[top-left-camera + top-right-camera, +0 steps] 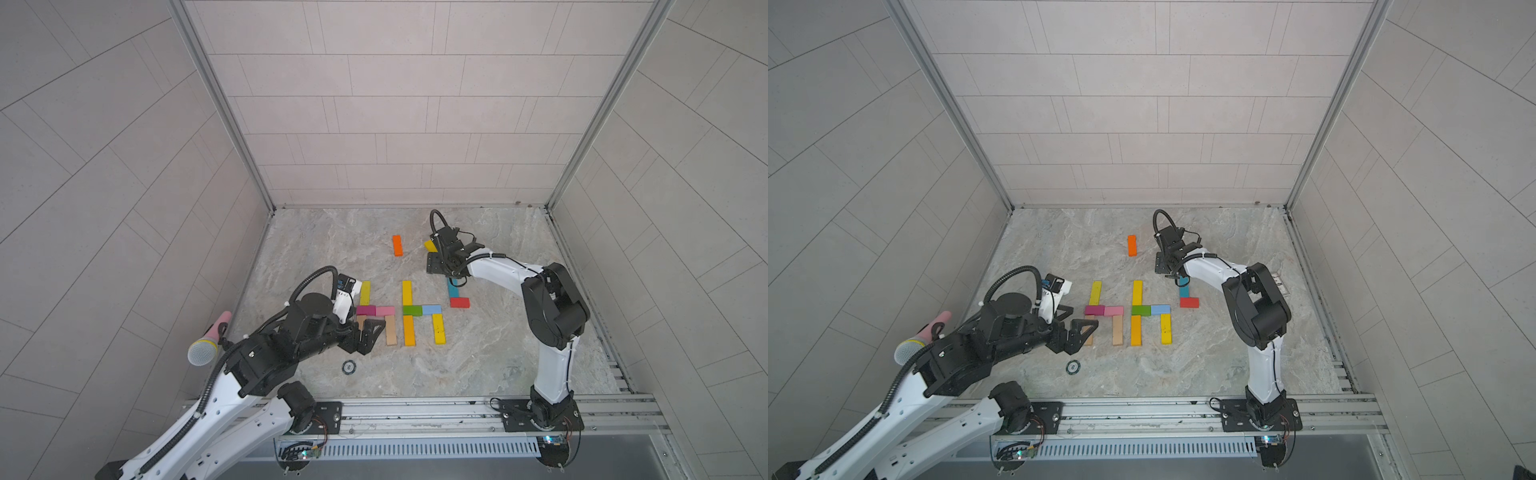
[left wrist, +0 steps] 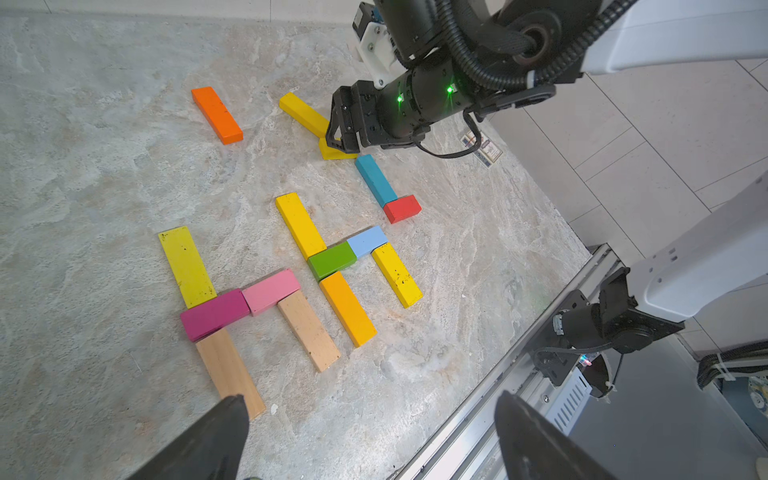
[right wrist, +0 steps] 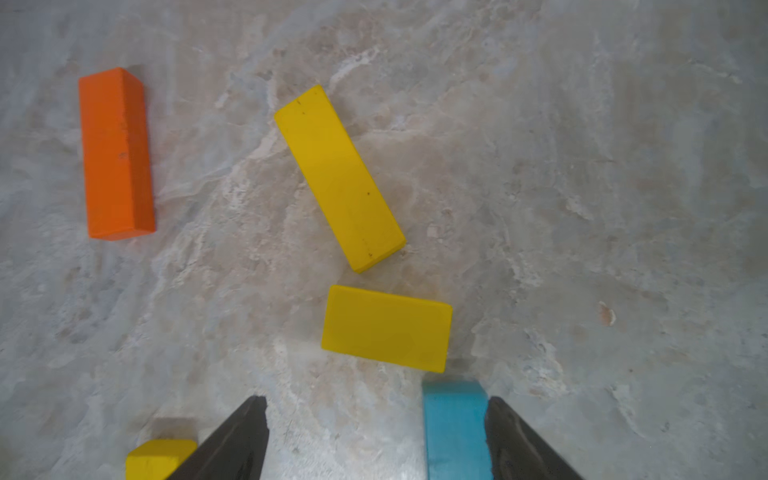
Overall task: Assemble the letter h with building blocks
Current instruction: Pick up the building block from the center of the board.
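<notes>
Left gripper (image 2: 372,395) stands wide open, holding nothing, over a plain wood block (image 2: 230,370). Flat wooden blocks (image 2: 331,261) lie on the gray table (image 2: 83,166), making two h shapes side by side in yellow, pink, green, blue and orange. Right gripper (image 3: 374,399) is open too, with the teal block (image 3: 455,428) between its fingers, just beside one. That block's other end meets a red block (image 2: 402,208).
</notes>
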Controlling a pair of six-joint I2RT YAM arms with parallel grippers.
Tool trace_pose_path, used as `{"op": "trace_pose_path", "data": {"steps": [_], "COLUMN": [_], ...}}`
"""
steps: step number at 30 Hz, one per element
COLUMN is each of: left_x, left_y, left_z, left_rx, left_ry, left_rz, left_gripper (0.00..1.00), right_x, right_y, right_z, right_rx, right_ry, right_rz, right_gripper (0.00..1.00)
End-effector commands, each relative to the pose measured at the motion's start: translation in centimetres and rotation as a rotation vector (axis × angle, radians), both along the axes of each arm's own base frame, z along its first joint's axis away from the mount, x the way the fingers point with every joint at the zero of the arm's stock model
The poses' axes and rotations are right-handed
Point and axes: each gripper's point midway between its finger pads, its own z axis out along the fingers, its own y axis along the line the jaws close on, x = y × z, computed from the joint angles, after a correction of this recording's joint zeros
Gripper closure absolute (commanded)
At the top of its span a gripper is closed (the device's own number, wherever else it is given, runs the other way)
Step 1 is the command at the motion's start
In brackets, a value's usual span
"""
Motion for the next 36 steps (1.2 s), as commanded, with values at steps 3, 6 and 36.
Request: {"op": "trace_pose_path", "data": {"steps": [3,6,36], "left_x": [0.1,0.1,0.2], "left_y": [0.1,0.1,0.0], "left_z": [0.0,-0.1,-0.2], "left_rx": [0.005,0.006,0.008], "left_ry": [-0.017,-0.016,-0.008], "left_rz": [-0.002,-0.003,-0.004], "left_gripper": [0.00,0.00,0.00], "right_x": [0.4,0.6,1.6], "right_y": [-0.2,-0.3,2.1], "right_z": [-1.0,-1.8,-5.0], "right_rx": [-0.007,-0.004,-0.145], "right_ry": [0.050,0.066,0.150], "right_rz": [-0.050,-0.063,0.092], "right_gripper": [0.16,0.16,0.27]}}
